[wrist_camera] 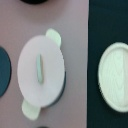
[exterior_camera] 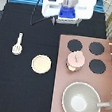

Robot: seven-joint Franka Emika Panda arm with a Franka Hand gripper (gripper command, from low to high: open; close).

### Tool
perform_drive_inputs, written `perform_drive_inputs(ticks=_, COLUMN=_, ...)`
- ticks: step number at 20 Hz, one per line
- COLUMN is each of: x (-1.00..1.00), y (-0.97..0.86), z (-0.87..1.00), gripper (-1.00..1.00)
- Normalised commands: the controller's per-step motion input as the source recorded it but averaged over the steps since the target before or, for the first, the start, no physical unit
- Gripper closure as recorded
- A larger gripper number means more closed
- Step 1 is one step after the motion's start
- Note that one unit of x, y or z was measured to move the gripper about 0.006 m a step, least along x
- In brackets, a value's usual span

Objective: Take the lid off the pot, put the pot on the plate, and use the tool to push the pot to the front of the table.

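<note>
Hovering with tool well apart from pot, toward exterior view's top; open. Sitting on stove, lid on, plate at exterior view's left of pot.

Robot test bench, dressed as a toy kitchen. Black surface carrying a brownish-pink stove block with black burners, a grey-beige pan, a small lidded pot, a cream plate and a white spatula. Gripper hanging at the exterior view's top, above the surface's far edge. Miniature plastic-looking cookware throughout; no real kitchen fittings.
</note>
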Motion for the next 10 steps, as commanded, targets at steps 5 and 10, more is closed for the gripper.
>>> perform_drive_inputs(ticks=5, x=1.0, y=0.48, z=0.0, gripper=-1.0)
perform_drive_inputs(ticks=10, x=0.97, y=0.57, z=-0.14, gripper=-1.0)
